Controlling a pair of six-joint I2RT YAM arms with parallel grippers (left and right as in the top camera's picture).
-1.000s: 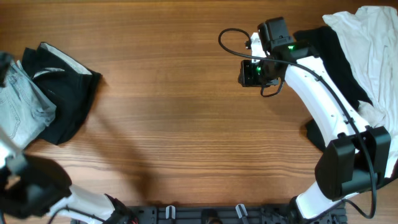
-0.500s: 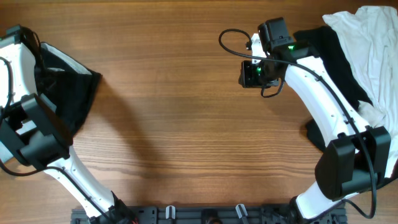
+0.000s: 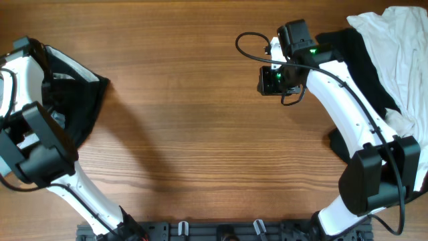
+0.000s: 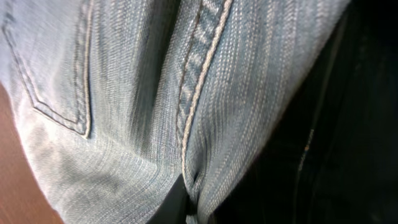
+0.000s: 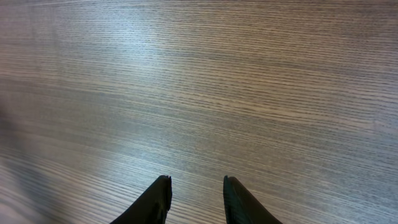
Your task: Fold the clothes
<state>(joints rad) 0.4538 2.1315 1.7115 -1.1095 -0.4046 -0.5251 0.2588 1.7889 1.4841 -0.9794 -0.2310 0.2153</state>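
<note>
Counter (image 3: 200,134): brown wood grain, bare across the middle. Shorts (image 4: 124,93): faded light-blue denim, at the far left of the counter, filling the left wrist view at close range; a stitched seam runs down the middle and a pocket corner shows at the left; the cloth gathers into a narrow fold at the bottom edge of that view. Black garment (image 3: 80,100): rumpled, at the far left, lying just beside and partly under the shorts, partly covered by the left arm (image 3: 20,73) in the overhead view. Left claw (image 4: 180,208): only a dark finger edge shows, touching the gathered denim fold; whether it is clamped on the cloth cannot be told. Right claw (image 5: 196,199): fingers apart, nothing between them, over bare counter at the far centre-right, well apart from both piles. Shirt (image 3: 401,47): white, crumpled, at the far right corner. Second black garment (image 3: 364,60): at the far right, lying under the left edge of the shirt and spreading toward the right arm (image 3: 348,114), which crosses above its near part.
</note>
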